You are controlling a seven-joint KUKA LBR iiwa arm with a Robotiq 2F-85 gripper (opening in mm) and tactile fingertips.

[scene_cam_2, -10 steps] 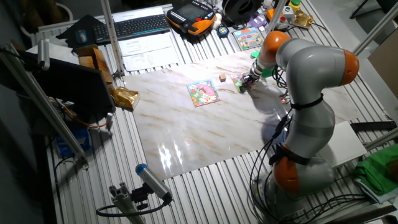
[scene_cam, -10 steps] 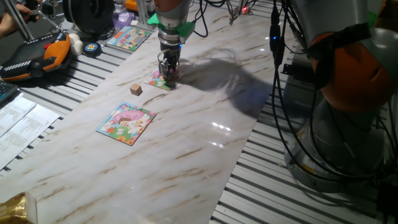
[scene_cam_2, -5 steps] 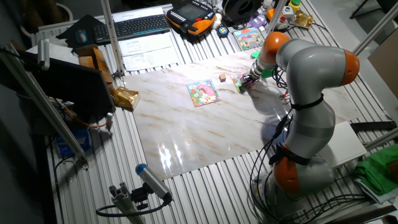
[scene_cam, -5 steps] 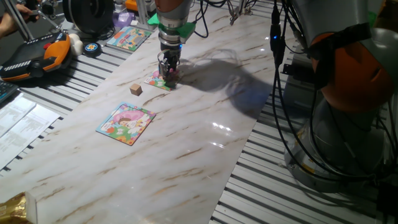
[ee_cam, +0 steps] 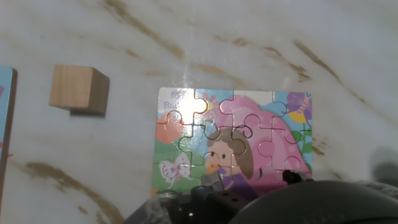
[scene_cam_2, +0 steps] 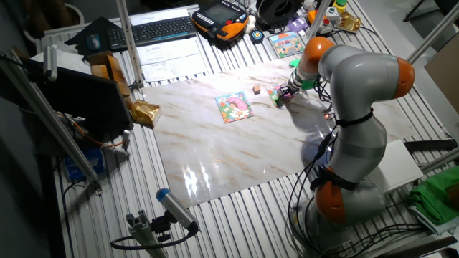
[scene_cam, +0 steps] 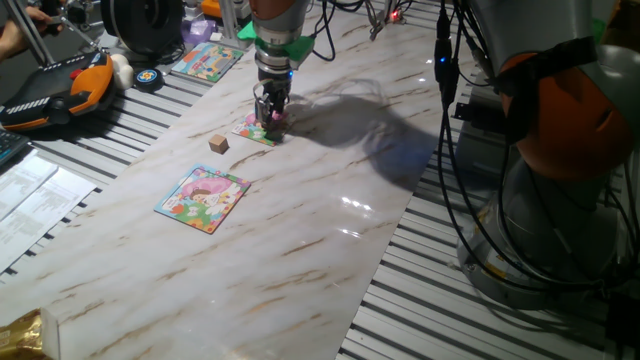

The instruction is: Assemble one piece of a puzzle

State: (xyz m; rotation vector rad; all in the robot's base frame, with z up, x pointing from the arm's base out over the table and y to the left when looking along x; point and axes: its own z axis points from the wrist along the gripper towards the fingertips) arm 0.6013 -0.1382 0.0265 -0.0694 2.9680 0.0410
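Observation:
The puzzle [ee_cam: 249,130] lies flat on the marble table, mostly pink with white and green patches; it also shows in one fixed view [scene_cam: 252,129] and the other fixed view [scene_cam_2: 273,92]. My gripper [scene_cam: 271,116] hangs straight over its near edge, also seen in the other fixed view [scene_cam_2: 282,94]. In the hand view the gripper [ee_cam: 250,180] has its tips apart just above the picture. A purplish patch [ee_cam: 236,180] that may be the piece lies between them, level with the puzzle. The puzzle's bottom edge is hidden by the hand.
A small tan cube [scene_cam: 219,144] sits left of the puzzle, also in the hand view [ee_cam: 79,89]. A blue-edged puzzle [scene_cam: 203,197] lies nearer the front. A multicoloured puzzle [scene_cam: 207,60] lies at the back edge. The arm's base [scene_cam: 560,150] stands to the right.
The gripper has stayed at the same height above the puzzle. Nothing else moved either.

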